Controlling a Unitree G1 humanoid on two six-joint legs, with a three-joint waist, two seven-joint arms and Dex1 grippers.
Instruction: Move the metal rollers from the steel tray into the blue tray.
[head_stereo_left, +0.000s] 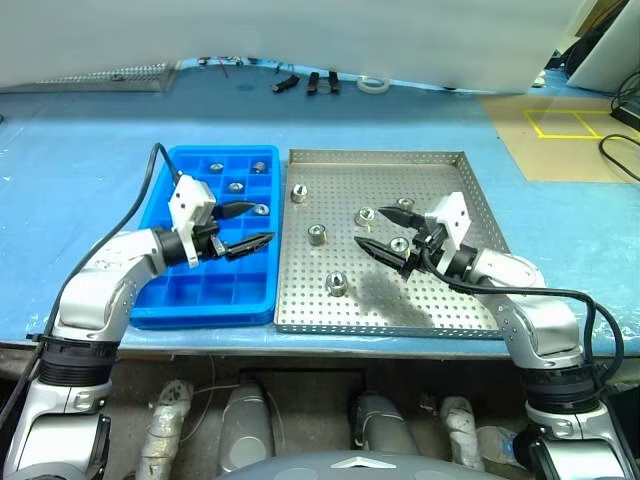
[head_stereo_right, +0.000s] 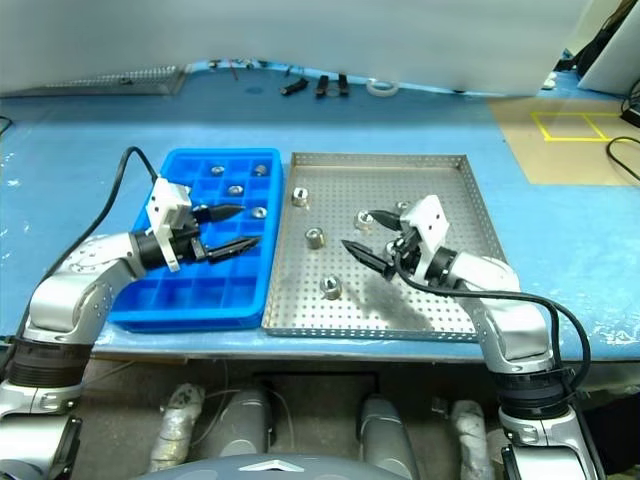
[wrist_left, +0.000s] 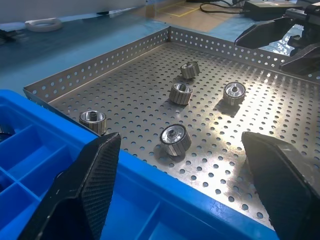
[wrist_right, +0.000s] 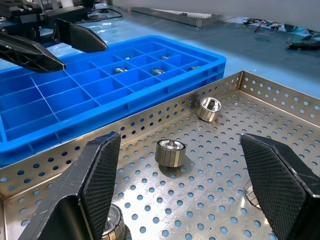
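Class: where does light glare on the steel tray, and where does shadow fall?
Left wrist view: bright glare on the perforated square steel tray floor near a shiny metal roller. Left eye view: dark shadow on the tray floor under the right pincer.

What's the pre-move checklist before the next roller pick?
1. Left gripper open, empty, over the blue tray: ok.
2. Right gripper open, empty, over the steel tray: ok.
3. Metal rollers remaining in steel tray: six visible, ok.
4. Rollers already in blue tray: five in the far cells, ok.
5. Free cells in blue tray: near rows empty, ok.
6. Roller between the right gripper's fingers: visible, standing upright.
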